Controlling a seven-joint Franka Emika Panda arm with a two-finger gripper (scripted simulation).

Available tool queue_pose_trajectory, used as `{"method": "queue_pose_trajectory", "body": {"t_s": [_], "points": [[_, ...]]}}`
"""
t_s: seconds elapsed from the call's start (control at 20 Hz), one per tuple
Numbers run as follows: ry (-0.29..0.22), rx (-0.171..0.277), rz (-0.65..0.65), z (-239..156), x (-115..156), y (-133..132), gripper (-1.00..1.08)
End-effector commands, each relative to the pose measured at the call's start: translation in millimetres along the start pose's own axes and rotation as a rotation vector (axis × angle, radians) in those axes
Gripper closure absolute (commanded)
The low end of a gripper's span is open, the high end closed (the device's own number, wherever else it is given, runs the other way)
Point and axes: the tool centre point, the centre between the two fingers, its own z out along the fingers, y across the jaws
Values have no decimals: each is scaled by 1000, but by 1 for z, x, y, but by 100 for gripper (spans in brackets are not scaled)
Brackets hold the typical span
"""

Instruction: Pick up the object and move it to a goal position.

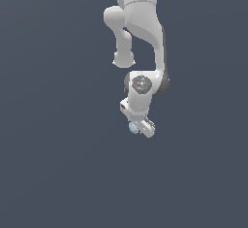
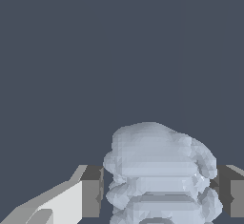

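The pale blue-grey lumpy chunk (image 2: 159,175) is seen clamped between the white arm's gripper (image 1: 140,127) fingers (image 2: 90,192) (low in the exterior view's centre); a slip could be caused by its irregular surface.

White arm (image 1: 140,33), pale blue-grey object (image 2: 159,170) (dark slate backdrop).
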Motion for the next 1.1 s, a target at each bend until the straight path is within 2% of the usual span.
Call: {"method": "queue_pose_trajectory", "body": {"t_s": [0.0,0.6,1.05], "points": [[0,-1,0,1,0,0,108],[0,1,0,-9,6,7,108],[-1,1,1,-58,40,46,108]]}}
